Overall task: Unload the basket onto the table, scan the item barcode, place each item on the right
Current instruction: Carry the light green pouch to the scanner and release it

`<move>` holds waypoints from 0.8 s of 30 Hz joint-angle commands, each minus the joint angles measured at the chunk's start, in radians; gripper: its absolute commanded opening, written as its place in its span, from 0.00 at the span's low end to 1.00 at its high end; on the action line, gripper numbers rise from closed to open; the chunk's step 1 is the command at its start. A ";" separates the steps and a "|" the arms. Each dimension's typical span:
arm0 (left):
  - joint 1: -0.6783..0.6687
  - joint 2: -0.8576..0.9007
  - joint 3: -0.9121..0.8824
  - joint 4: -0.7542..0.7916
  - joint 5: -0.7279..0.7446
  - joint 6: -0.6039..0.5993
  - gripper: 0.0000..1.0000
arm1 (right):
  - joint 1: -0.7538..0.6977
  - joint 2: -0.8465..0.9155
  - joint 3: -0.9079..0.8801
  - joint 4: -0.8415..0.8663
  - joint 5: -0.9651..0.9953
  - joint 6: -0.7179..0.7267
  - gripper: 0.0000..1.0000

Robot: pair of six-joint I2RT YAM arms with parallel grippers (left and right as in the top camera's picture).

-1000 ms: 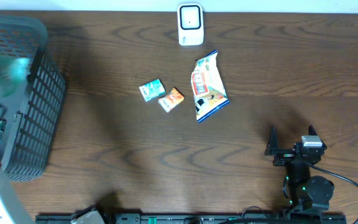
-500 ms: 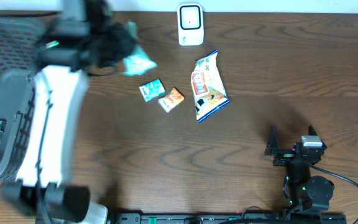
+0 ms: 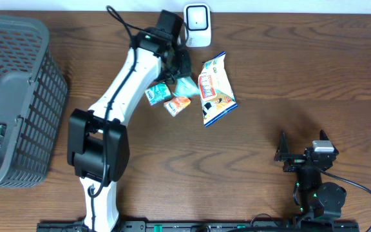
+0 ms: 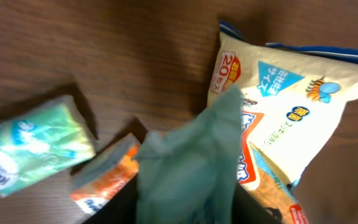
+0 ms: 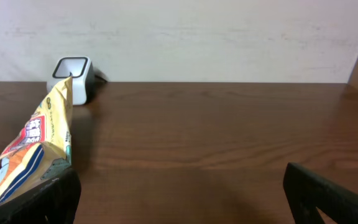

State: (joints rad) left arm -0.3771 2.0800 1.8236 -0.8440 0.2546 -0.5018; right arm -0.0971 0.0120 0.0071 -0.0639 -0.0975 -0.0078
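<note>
My left gripper point(image 3: 181, 72) reaches across the far middle of the table, just below the white barcode scanner point(image 3: 197, 26). A pale green packet point(image 4: 191, 168) fills the gap between its dark fingers and touches both; it looks blurred. It hangs over an orange packet point(image 4: 101, 177) and the edge of a large yellow snack bag point(image 4: 291, 106). A teal packet point(image 4: 33, 146) lies to the left on the wood. My right gripper point(image 3: 303, 149) rests open at the near right, its fingers wide apart with bare table between them. In the right wrist view the scanner point(image 5: 72, 79) stands far off.
A dark grey mesh basket point(image 3: 18, 96) stands at the left edge. The snack bag point(image 3: 216, 89) lies just right of the left gripper, with the orange packet point(image 3: 178, 103) and teal packet point(image 3: 156, 93) below it.
The left arm has swung from the basket at the far left across to the scanner area, carrying the pale green packet, and lowered it among the small packets. The right arm has not moved.
</note>
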 commanded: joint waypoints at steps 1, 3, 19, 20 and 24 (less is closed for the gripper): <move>-0.008 0.014 0.000 0.005 -0.021 -0.004 0.45 | -0.008 -0.005 -0.002 -0.004 0.001 0.011 0.99; -0.008 0.015 0.000 0.005 -0.032 0.001 0.50 | -0.008 -0.005 -0.002 -0.005 0.001 0.011 0.99; 0.338 -0.499 0.042 -0.074 -0.138 0.162 0.66 | -0.008 -0.005 -0.002 -0.004 0.001 0.011 0.99; 0.401 -0.552 0.042 -0.097 -0.201 0.162 0.66 | -0.008 -0.005 -0.002 -0.005 0.001 0.011 0.99; 0.612 -0.657 0.042 -0.181 -0.407 0.161 0.66 | -0.008 -0.005 -0.002 -0.004 0.001 0.011 0.99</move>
State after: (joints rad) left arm 0.1085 1.4601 1.8694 -0.9691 0.0620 -0.3649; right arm -0.0971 0.0120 0.0071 -0.0639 -0.0971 -0.0078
